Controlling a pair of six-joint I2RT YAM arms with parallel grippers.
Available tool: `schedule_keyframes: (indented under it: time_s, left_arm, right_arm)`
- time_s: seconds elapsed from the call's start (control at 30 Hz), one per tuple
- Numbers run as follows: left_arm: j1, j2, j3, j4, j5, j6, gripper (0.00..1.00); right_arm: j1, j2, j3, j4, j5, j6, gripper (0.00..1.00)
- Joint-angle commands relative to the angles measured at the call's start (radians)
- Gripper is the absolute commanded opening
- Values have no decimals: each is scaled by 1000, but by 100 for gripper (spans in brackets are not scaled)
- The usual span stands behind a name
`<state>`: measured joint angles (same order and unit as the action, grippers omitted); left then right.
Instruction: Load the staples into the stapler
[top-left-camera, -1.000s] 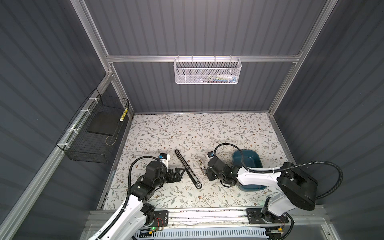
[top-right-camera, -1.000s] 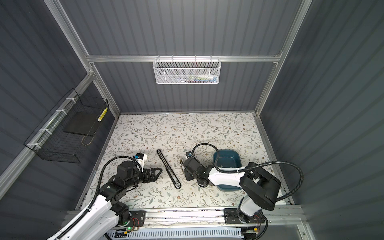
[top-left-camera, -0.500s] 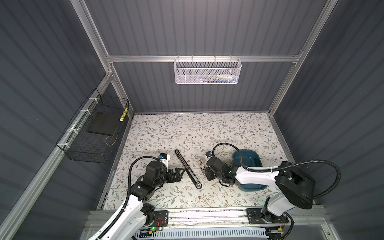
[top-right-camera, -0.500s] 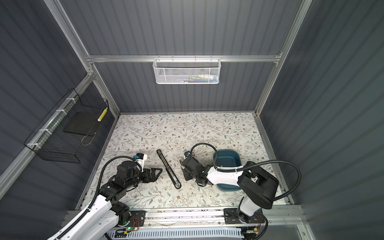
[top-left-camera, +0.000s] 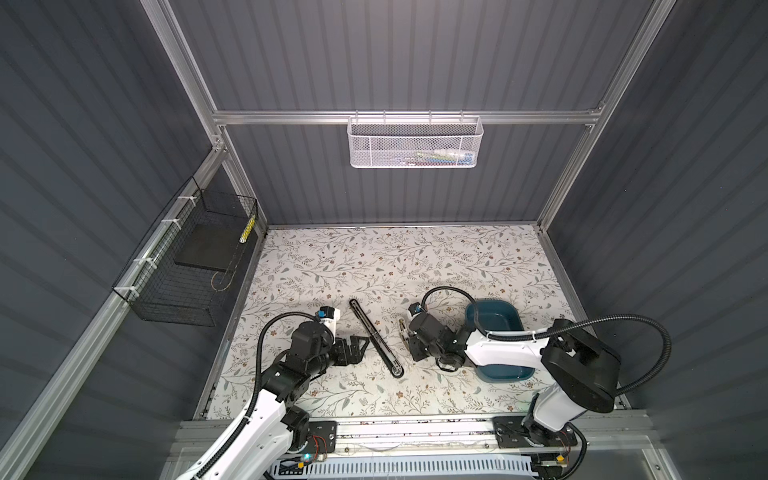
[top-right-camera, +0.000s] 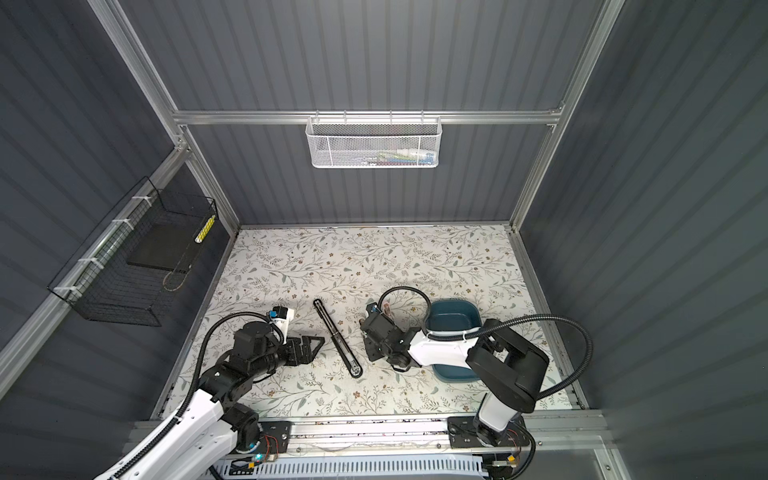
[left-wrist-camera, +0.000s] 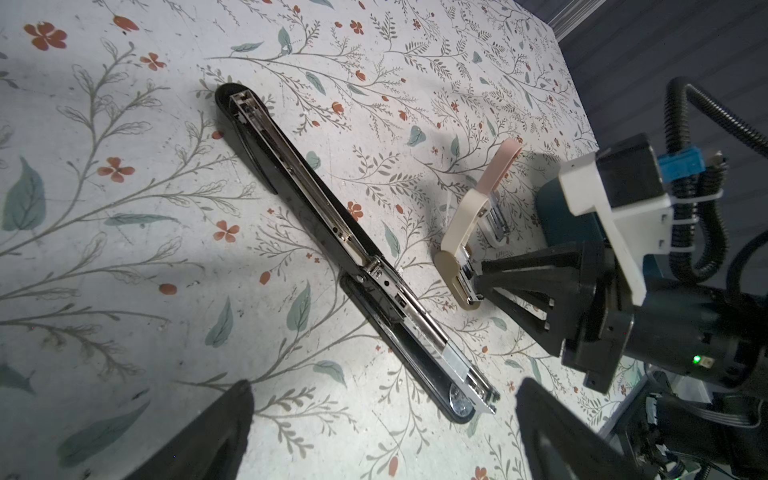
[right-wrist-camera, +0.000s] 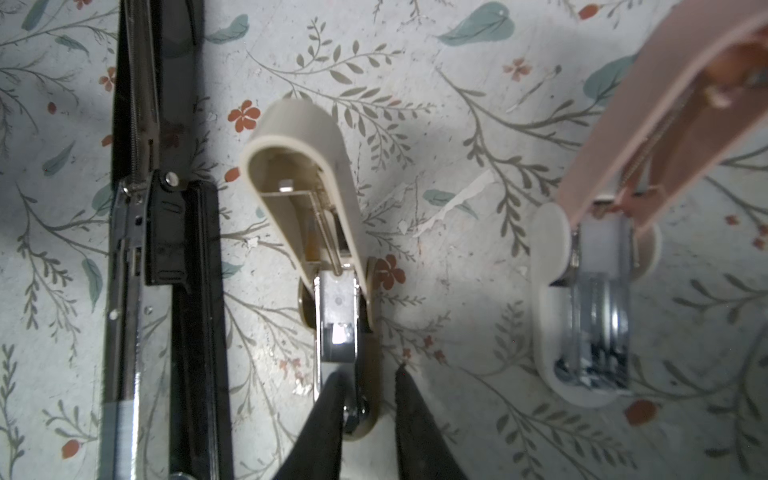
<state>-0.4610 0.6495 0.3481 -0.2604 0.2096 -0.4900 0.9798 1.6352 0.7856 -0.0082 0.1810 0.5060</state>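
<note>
In both top views the floral-patterned surface (top-left-camera: 415, 257) carries a long black metal-railed stapler (top-left-camera: 376, 338), opened out flat and lying aslant in the front half, left of the middle. The left claw (top-left-camera: 360, 351) hangs just beside it on the left-edge side, jaws spread wide and empty. The right claw (top-left-camera: 409, 345) is low on the stapler's other side, at a small beige plastic stapler (top-left-camera: 402, 327), with a dark blue plastic tub (top-left-camera: 513, 316) behind its arm toward the right edge. In the left wrist view a short silvery-grey strip of staples (left-wrist-camera: 455, 361) sits in the black stapler's open rail, close to one end; the beige stapler stands with its cover swung up, and a small pink-topped stapler (left-wrist-camera: 503, 166) is open just beyond it. In the right wrist view the strip shows in the same rail, and the right claw's fingers (right-wrist-camera: 328, 424) stand a little apart around the beige stapler's base end; whether they press on it I cannot tell.
</note>
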Motion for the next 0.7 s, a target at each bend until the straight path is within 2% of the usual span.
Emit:
schedule_keyframes:
  time_s: [0.0,0.3,0.67]
  left_arm:
    - [4,-15,-17,-1,2,5,99]
    - [3,-22,-18,0,6,4,99]
    - [4,-21,-20,1,11,5,99]
  right_arm:
    - [3,19,41,-58,17,7,25]
    - [5,10,49,-89,32,15,26]
    - [5,94,112,-138,41,33,23]
